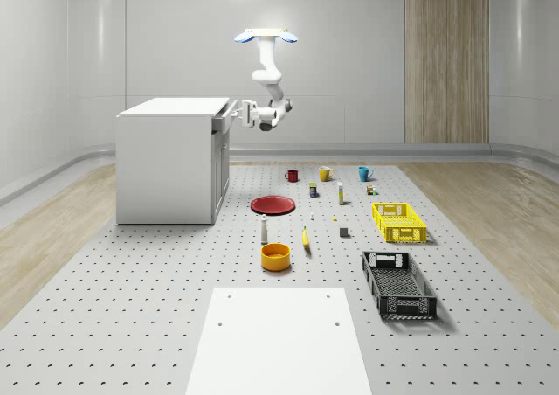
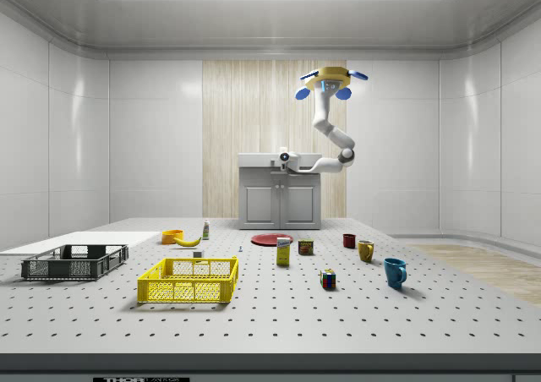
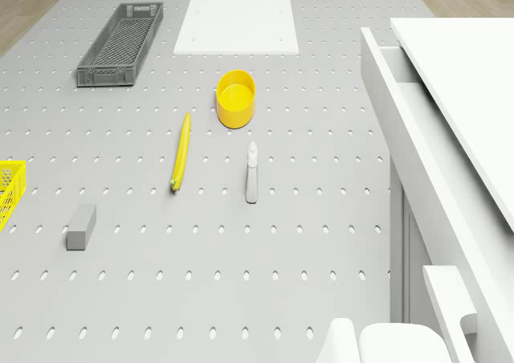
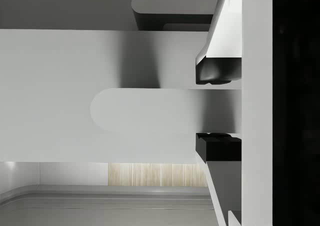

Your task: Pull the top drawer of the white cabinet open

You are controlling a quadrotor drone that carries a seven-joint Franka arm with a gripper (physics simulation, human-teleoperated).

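The white cabinet (image 1: 170, 163) stands directly in front of the gripper (image 1: 239, 114), its top drawer (image 3: 418, 162) pulled partly out toward it. Above and behind the gripper, the drone (image 1: 266, 36) hovers beside the cabinet's front. The fingers (image 4: 216, 72) are closed on the drawer handle (image 4: 150, 110), one pad on each side.

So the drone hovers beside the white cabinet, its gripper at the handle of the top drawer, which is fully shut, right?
Not quite: the top drawer of the white cabinet is already pulled partly out, as the drone view shows. The drone does hover beside it, gripper at the handle.
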